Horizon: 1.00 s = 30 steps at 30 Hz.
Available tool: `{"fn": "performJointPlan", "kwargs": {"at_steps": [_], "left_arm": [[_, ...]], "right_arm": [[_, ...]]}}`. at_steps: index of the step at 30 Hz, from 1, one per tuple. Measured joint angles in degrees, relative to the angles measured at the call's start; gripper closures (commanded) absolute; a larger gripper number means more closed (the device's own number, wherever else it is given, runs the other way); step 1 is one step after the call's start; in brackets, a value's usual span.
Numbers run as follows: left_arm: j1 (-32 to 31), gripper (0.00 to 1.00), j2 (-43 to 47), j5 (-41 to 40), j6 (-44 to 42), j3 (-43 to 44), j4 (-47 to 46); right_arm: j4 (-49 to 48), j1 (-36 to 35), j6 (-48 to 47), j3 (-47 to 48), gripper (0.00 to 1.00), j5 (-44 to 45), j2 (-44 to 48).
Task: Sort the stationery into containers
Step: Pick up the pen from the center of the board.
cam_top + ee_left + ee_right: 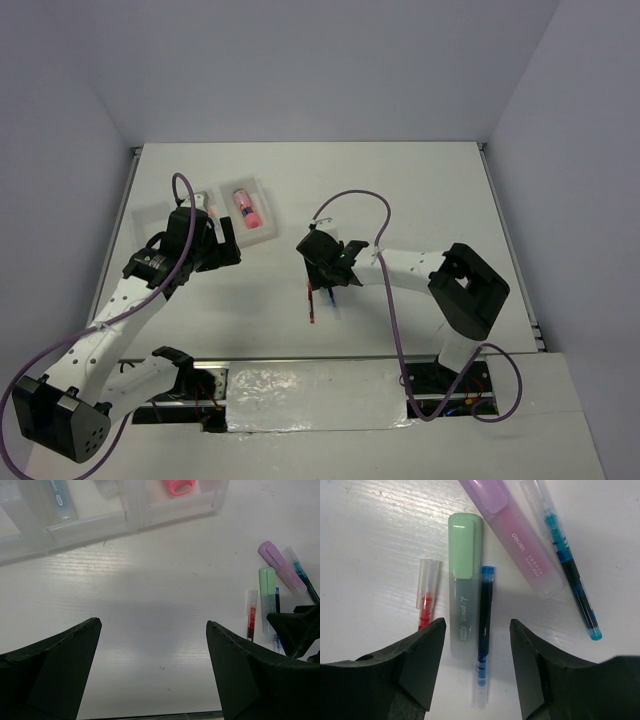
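Jaws on the left gripper (152, 625) and right gripper (477, 630) are wide open and hold nothing, so the pink marker (246, 209) is in the tray (262, 236), but the green highlighter (465, 580), lilac highlighter (510, 535) and three thin pens (485, 610) wait on the table (370, 555).

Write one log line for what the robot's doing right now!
left gripper open near tray | right gripper open over green highlighter, blue pen | pink marker in tray
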<state>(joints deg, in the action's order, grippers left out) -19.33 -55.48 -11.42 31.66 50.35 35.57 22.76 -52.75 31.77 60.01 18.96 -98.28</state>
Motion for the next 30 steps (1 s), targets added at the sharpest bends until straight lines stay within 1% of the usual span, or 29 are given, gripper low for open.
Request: {"fn": "performJointPlan", "kwargs": {"at_steps": [7,11,21,25,26,29,30], "left_arm": [[0.0,0.01,0.0,0.3,0.0,0.0,0.0],[0.0,0.01,0.0,0.3,0.0,0.0,0.0],[0.0,0.01,0.0,0.4,0.0,0.0,0.0],[0.0,0.01,0.0,0.5,-0.1,0.0,0.0],[0.0,0.01,0.0,0.5,-0.1,0.0,0.0],[0.0,0.01,0.0,0.8,-0.1,0.0,0.0],[0.0,0.01,0.0,0.9,0.0,0.0,-0.1]], "right_arm": [[0.9,-0.2,-0.8,0.3,0.55,-0.2,-0.2],[0.9,-0.3,-1.2,1.8,0.58,-0.5,-1.2],[0.8,-0.7,-1.6,4.3,0.59,-1.7,-5.6],[0.6,-0.7,-1.6,4.9,0.62,-1.8,-7.1],[0.5,-0.7,-1.6,5.0,0.64,-1.8,-7.3],[0.6,-0.7,-1.6,5.2,0.79,-1.7,-7.5],[0.5,-0.7,-1.5,5.2,0.81,-1.7,-7.5]]}}
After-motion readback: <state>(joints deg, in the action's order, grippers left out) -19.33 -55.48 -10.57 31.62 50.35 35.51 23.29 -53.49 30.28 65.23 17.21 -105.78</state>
